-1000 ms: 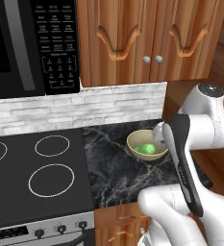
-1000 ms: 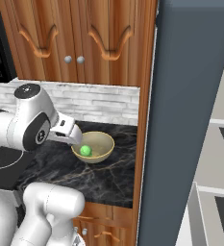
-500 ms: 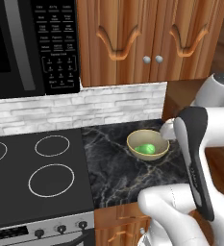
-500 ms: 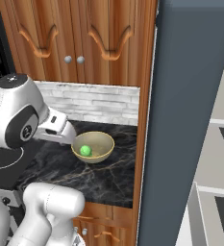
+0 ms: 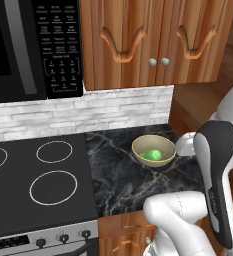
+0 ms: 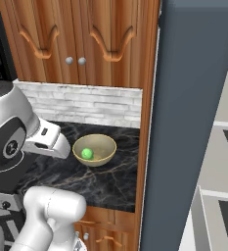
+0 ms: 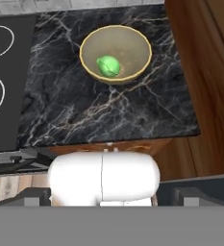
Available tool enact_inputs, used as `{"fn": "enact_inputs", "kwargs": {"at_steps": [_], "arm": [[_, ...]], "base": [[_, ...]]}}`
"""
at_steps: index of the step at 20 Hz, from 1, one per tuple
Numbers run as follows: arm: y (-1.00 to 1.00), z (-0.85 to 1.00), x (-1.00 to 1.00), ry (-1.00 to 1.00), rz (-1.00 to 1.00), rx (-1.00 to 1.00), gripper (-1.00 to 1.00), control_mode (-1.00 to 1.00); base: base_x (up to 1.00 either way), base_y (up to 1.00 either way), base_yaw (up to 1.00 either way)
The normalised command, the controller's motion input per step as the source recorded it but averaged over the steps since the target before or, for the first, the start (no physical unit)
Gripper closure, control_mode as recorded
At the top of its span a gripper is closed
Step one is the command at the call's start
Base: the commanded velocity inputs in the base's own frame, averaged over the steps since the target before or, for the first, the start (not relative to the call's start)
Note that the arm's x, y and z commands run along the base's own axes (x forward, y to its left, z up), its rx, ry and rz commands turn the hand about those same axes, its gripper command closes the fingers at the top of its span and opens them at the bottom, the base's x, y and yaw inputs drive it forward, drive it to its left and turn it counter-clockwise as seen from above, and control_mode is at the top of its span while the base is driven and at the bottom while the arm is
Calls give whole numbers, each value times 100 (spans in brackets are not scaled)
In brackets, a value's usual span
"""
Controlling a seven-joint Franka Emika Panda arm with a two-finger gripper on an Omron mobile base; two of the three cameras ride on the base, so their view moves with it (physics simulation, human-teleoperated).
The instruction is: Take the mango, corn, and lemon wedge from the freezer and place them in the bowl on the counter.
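Note:
The tan bowl (image 5: 153, 149) (image 6: 94, 149) (image 7: 116, 53) stands on the black marble counter (image 5: 123, 185) (image 6: 105, 181) (image 7: 84, 105). A smooth bright green fruit (image 5: 152, 155) (image 6: 87, 153) (image 7: 108, 66), apparently the mango, lies inside it. My gripper (image 7: 106, 198) is open with nothing between its fingers, high above the counter's front edge and looking down on the bowl. In the right base view my hand (image 6: 52, 142) hangs just left of the bowl, apart from it. The freezer (image 6: 193, 122) rises dark at the right, its pale shelves (image 6: 225, 147) showing. Corn and lemon wedge are out of view.
A black stove top (image 5: 38, 185) with ring marks adjoins the counter on the left, under a microwave (image 5: 33, 45). Wooden cupboards (image 5: 153, 40) hang over a white brick backsplash (image 5: 78, 112). A wooden panel (image 6: 147, 147) closes the counter's right end beside the freezer.
My hand has pulled back from just over the bowl, away from the rim. The green fruit stays in the bowl. The jaws stay wide.

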Motion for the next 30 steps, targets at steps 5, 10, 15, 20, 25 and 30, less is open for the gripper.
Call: {"fn": "enact_inputs", "kwargs": {"at_steps": [5, 10, 15, 20, 25, 30], "arm": [[0, 0, -14, 0, 0, 0, -100, -100], [0, 0, -14, 0, 0, 0, -100, 100], [0, 0, 0, 0, 0, 0, -100, 100], [0, 0, 0, 0, 0, 0, -100, 100], [0, 0, 0, 0, 0, 0, -100, 100], [0, 0, 0, 0, 0, 0, -100, 100]], "base": [[0, 0, 0], [-19, 0, 0], [-97, 0, 0], [-100, 5, 0], [-100, 7, 0], [-100, -11, 0]]}}
